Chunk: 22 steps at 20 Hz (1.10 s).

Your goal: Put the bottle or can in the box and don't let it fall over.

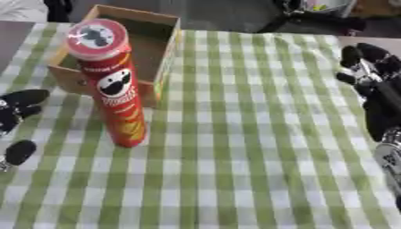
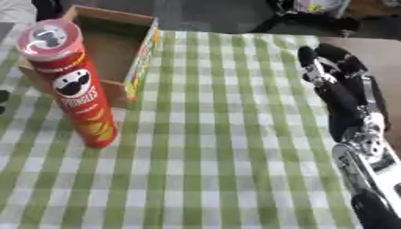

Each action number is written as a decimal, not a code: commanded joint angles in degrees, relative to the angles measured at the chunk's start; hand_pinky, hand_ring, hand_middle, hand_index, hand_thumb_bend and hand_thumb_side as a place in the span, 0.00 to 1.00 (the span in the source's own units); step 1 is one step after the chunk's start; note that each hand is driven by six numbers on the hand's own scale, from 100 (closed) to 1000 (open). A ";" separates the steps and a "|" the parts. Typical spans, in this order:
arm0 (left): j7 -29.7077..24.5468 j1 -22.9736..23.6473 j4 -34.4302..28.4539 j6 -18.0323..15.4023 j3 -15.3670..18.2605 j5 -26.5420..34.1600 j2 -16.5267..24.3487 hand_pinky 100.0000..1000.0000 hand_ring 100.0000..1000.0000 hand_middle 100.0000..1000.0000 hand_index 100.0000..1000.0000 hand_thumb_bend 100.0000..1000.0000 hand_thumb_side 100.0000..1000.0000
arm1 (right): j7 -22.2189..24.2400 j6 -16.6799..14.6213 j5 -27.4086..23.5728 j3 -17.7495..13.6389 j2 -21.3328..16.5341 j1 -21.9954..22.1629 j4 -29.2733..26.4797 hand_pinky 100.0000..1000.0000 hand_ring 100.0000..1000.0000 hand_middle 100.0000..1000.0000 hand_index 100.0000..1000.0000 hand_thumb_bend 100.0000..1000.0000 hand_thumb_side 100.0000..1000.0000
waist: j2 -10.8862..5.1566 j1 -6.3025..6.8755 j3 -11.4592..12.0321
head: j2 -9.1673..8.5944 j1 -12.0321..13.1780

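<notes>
the tall red can (image 1: pixel 113 85) stands up on the desk (image 1: pixel 250 156), just in front of the box (image 1: pixel 149 27). both robot hands, left (image 1: pixel 17 109) and right (image 2: pixel 333 67), are apart and hold nothing. grab it low and lift it straight up.

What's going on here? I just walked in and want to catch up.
Nothing is being held yet. A tall red crisp can stands upright on the green checked tablecloth, just in front of an open cardboard box. The left hand sits open at the left edge, the right hand open at the right.
</notes>
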 commanded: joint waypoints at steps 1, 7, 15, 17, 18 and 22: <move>-0.43 -1.45 0.07 0.21 -0.26 0.05 0.53 1.00 1.00 0.89 0.92 0.42 0.45 | 0.35 -0.15 -0.42 -0.21 -0.60 -0.51 -1.32 0.69 0.74 0.73 0.70 0.48 0.23 | -0.61 0.26 -0.16 | -0.66 0.28; -0.84 -2.82 1.28 0.84 -1.13 -0.28 0.28 1.00 1.00 0.88 0.91 0.42 0.44 | 0.37 -0.10 -0.46 -0.19 -0.45 -0.54 -1.32 0.69 0.74 0.73 0.70 0.47 0.23 | -0.53 0.32 -0.27 | -0.77 0.55; 1.23 -4.48 2.29 2.46 -2.37 -2.26 -0.34 1.00 1.00 0.89 0.91 0.41 0.45 | 0.59 0.09 -0.54 -0.05 -0.22 -0.61 -1.32 0.69 0.74 0.73 0.70 0.47 0.23 | -0.42 0.34 -0.41 | -0.89 0.88; 1.44 -4.84 2.47 2.61 -2.52 -2.89 -0.52 1.00 1.00 0.89 0.91 0.42 0.44 | 0.62 0.09 -0.55 -0.06 -0.20 -0.60 -1.32 0.69 0.74 0.73 0.70 0.47 0.23 | -0.40 0.34 -0.43 | -0.90 0.93; 1.58 -5.02 2.61 2.69 -2.58 -3.16 -0.64 1.00 1.00 0.89 0.92 0.42 0.44 | 0.63 0.10 -0.56 -0.06 -0.18 -0.60 -1.32 0.69 0.74 0.73 0.70 0.47 0.23 | -0.40 0.34 -0.44 | -0.90 0.95; 2.25 -5.87 3.23 3.07 -2.94 -3.87 -1.13 1.00 1.00 0.89 0.91 0.41 0.44 | 0.73 0.14 -0.63 -0.02 -0.08 -0.64 -1.32 0.69 0.74 0.73 0.70 0.47 0.23 | -0.33 0.32 -0.46 | -0.99 1.03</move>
